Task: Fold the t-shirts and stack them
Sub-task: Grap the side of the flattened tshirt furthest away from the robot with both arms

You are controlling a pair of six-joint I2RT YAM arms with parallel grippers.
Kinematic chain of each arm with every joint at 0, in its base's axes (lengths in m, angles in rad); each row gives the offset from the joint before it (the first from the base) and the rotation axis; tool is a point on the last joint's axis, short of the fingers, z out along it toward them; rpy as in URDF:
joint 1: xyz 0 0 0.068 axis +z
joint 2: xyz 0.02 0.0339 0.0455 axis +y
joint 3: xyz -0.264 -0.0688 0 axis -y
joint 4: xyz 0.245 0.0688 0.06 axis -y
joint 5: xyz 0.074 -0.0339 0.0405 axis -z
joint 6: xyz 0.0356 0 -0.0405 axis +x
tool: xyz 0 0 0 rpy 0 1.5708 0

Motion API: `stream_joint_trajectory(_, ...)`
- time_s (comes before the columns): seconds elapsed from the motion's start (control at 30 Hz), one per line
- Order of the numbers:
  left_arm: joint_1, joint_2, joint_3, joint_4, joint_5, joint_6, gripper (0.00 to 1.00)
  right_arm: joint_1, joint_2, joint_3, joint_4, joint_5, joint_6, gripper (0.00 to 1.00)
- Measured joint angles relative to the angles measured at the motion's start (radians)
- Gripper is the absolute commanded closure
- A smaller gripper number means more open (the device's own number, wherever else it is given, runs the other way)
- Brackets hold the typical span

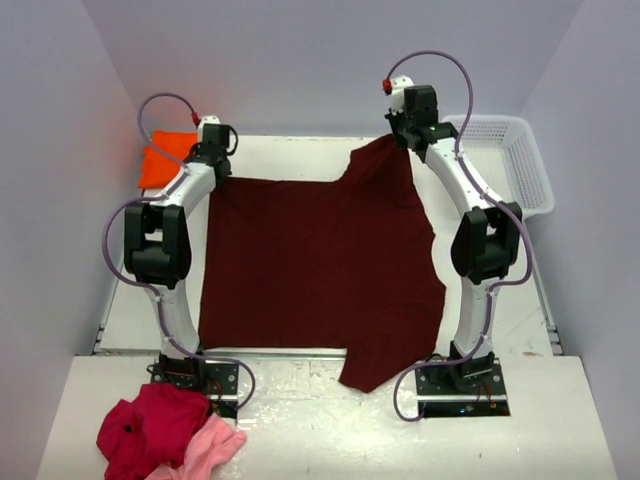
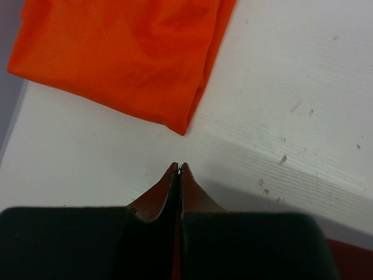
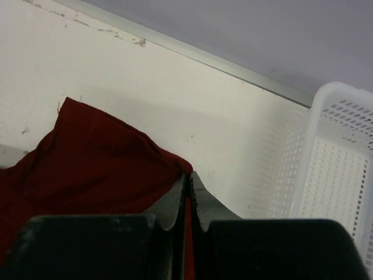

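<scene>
The large dark maroon t-shirt is spread out with its far edge held up off the white table by both grippers, one sleeve hanging over the near edge. My left gripper is at its far left corner; in the left wrist view the jaws are shut with a thin strip of maroon cloth pinched between them. My right gripper is at the far right sleeve, shut on the maroon cloth, with its tips at the cloth's edge. The bright orange t-shirt lies folded at the far left corner, just beyond the left gripper.
A white perforated basket stands at the far right, close to the right gripper. A crimson-red garment and a light pink one lie bunched on the near shelf by the left arm's base. Grey walls enclose the table.
</scene>
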Motion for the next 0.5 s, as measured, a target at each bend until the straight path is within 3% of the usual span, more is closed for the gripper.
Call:
stream_joint_trajectory(0.23, 0.034, 0.019, 0.022, -0.031, -0.003, -0.005, 1.0, -0.012, 0.0, 0.033, -0.053, -0.005, 0.045, 1.0)
stream_joint_trajectory(0.5, 0.026, 0.031, 0.045, -0.133, -0.012, -0.05, 1.0, 0.0, -0.116, -0.201, -0.108, -0.006, 0.161, 1.0)
